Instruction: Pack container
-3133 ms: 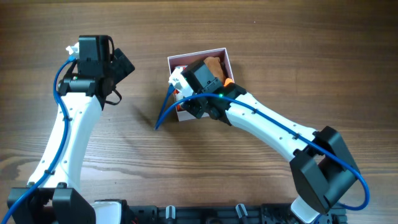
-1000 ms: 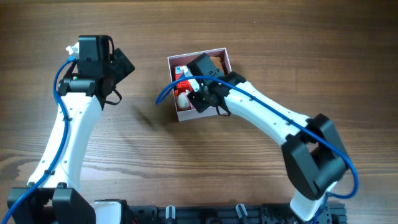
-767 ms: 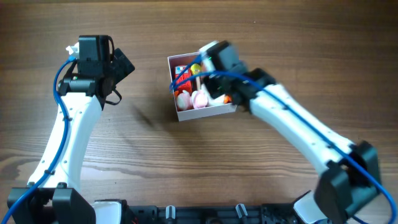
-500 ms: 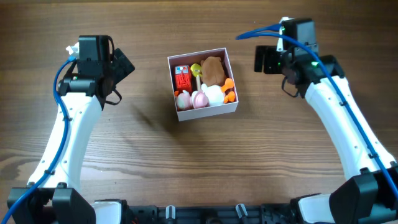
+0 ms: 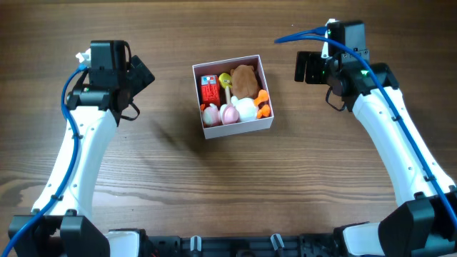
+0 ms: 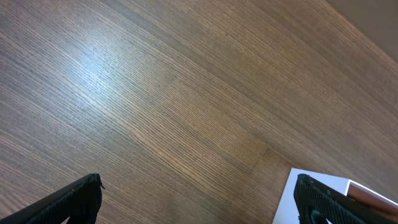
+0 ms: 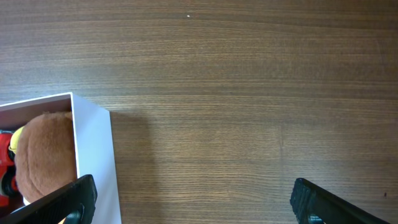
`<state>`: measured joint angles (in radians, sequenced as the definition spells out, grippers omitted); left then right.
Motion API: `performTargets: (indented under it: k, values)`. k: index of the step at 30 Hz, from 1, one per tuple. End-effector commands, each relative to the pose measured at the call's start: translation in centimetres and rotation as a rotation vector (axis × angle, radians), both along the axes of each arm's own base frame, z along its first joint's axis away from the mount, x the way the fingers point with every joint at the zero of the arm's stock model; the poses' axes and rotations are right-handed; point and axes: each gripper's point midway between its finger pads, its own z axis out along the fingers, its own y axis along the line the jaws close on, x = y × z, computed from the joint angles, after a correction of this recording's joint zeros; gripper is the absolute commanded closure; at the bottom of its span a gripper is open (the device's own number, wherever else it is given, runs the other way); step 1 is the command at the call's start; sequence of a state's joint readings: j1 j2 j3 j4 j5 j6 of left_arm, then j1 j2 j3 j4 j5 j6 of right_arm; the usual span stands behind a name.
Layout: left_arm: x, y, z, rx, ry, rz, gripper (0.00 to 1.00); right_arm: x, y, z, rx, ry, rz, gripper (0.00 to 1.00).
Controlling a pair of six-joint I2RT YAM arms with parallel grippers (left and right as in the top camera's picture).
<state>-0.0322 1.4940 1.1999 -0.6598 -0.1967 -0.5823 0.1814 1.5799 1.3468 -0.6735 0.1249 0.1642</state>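
Flanking the container (image 5: pixel 239 129), well clear of its edges — left fingers (image 6: pixel 76 199) and right fingers (image 7: pixel 67 200) spread

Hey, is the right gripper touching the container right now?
Apart. The overhead view shows a strip of bare table between the right gripper and the container.

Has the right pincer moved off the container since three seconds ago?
Yes. The right pincer was over the container; it has pulled away to the right and now hangs clear of the box's right wall, open.
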Motion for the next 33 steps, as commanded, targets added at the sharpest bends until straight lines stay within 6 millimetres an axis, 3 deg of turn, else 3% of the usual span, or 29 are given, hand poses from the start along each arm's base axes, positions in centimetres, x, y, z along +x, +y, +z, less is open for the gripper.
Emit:
performTargets:
  k: [1,5,8,11,13,16,17,18,19,20,21,23,26,27,30,33]
  values:
    - [0.0,0.1,0.5,-0.010,-0.014,0.009,0.00,-0.2,-0.3,0.4,0.006,-0.011,-0.022,0.01]
    - [0.0,0.1,0.5,-0.010,-0.014,0.009,0.00,-0.3,-0.3,0.6,0.007,-0.015,-0.022,0.01]
    - [0.0,0.1,0.5,-0.010,-0.014,0.009,0.00,-0.6,-0.3,2.2,0.015,-0.055,-0.022,0.01]
    - [0.0,0.1,0.5,-0.010,-0.014,0.009,0.00,-1.9,-0.6,6.7,0.036,-0.166,-0.022,0.01]
    - [0.0,0.1,0.5,-0.010,-0.014,0.009,0.00,-3.6,-0.9,10.7,0.057,-0.271,-0.022,0.01]
    - [0.0,0.1,0.5,-0.010,-0.014,0.009,0.00,-7.0,-1.5,16.5,0.088,-0.432,-0.021,0.01]
    - [0.0,0.1,0.5,-0.010,-0.014,0.009,0.00,-9.2,-1.9,19.3,0.105,-0.519,-0.021,0.01]
    - [0.0,0.1,0.5,-0.010,-0.014,0.009,0.00,-10.4,-2.1,20.7,0.112,-0.562,-0.021,0.01]
    - [0.0,0.1,0.5,-0.010,-0.014,0.009,0.00,-12.8,-3.6,23.4,0.098,-0.662,-0.072,0.00]
    - [0.0,0.1,0.5,-0.010,-0.014,0.009,0.00,-18.1,-4.8,27.2,0.124,-0.814,-0.088,0.00]
    - [0.0,0.1,0.5,-0.010,-0.014,0.009,0.00,-20.5,-5.2,28.2,0.142,-0.862,-0.092,0.00]
    - [0.0,0.1,0.5,-0.010,-0.014,0.009,0.00,-26.1,-6.3,28.8,0.215,-0.934,-0.118,0.01]
    - [0.0,0.1,0.5,-0.010,-0.014,0.009,0.00,-32.8,-7.5,25.3,0.281,-0.917,-0.152,0.00]
    - [0.0,0.1,0.5,-0.010,-0.014,0.009,0.00,-34.0,-7.7,24.5,0.298,-0.917,-0.161,0.00]
    - [0.0,0.1,0.5,-0.010,-0.014,0.009,0.00,-35.1,-8.1,22.5,0.287,-0.921,-0.180,0.01]
    - [0.0,0.1,0.5,-0.010,-0.014,0.009,0.00,-32.4,-7.8,19.3,0.273,-0.902,-0.199,0.01]
